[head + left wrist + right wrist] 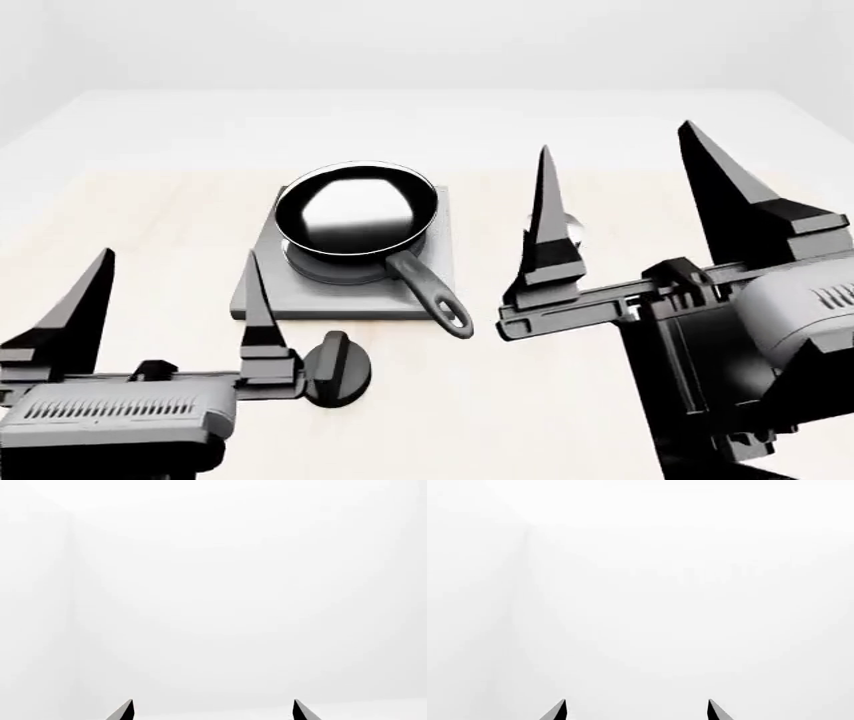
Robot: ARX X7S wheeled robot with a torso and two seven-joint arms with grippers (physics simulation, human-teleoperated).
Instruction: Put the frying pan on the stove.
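We find the frying pan (356, 215) already sitting on the stove (434, 262), its bowl over the raised rings and its long handle reaching off the stove's near edge to the right of the small black knob (334, 371) on the table (160, 200). Our left gripper (167, 300) hovers on the near side of the stove with its 2 fingers spread and empty; our right gripper (627, 195) hangs beside the stove, fingers likewise apart, holding nothing. Both wrist views show only fingertips against blank white (no help there). We judge the placing step done. The next move, if any, calls only for drawing both arms clear without nudging the handle.
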